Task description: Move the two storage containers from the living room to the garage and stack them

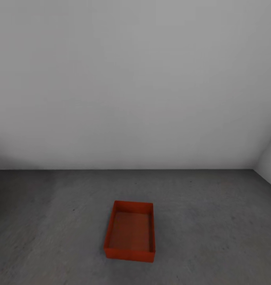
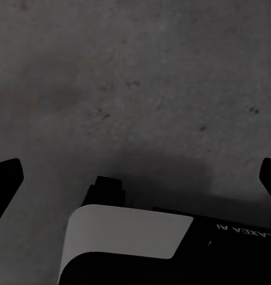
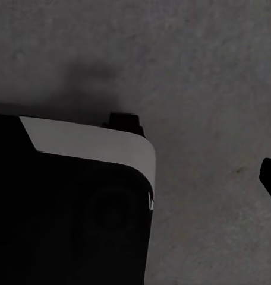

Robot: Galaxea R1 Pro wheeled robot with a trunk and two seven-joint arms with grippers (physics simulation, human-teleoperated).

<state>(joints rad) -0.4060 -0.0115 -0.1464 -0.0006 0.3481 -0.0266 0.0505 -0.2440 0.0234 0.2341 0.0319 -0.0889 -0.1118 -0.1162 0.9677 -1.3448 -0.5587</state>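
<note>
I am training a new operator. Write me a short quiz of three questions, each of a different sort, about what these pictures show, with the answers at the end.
1. True or false: the storage container in the head view stands on a wood-plank floor.
2. Multiple choice: what lies inside that container? A) a second container B) nothing that can be seen C) a pincer
3. Short answer: in the left wrist view, are the left pincer fingertips close together or wide apart?

Key
1. False. It stands on the dark grey concrete floor, in front of a plain light grey wall.
2. B.
3. Wide apart, at opposite edges of the picture, with bare floor between them.
</note>
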